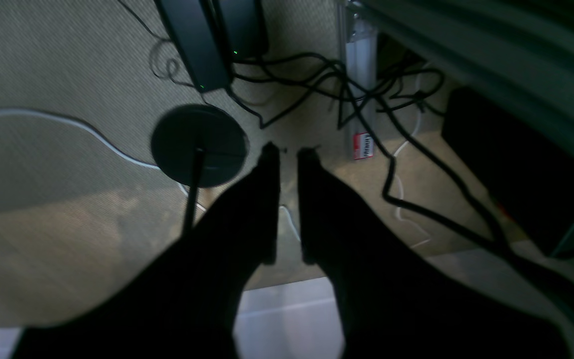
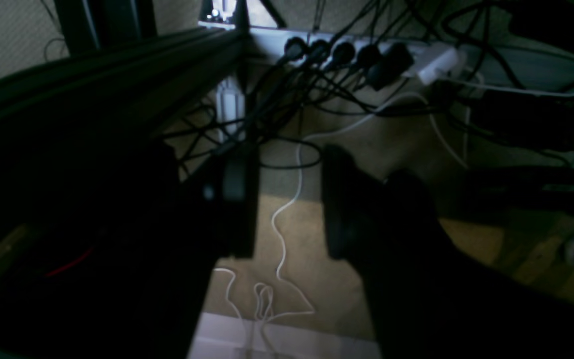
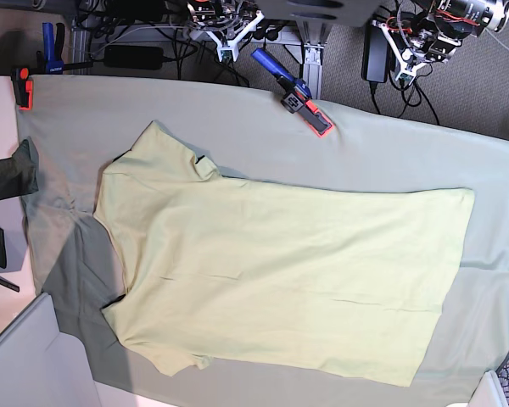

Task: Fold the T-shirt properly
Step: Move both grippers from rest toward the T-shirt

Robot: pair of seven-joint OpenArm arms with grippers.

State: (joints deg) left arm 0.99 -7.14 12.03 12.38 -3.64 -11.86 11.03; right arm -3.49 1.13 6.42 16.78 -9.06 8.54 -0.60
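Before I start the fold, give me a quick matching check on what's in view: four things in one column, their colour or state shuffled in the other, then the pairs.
Things
1. T-shirt
2. table cloth
3. middle clamp
4. right gripper

Descriptions
A. grey-green, spread under everything
B. blue handle, orange tip, at the cloth's far edge
C. pale yellow-green, lying flat, not yet folded
D. jaws apart, nothing between them, floor cables beyond

Pairs: 1-C, 2-A, 3-B, 4-D
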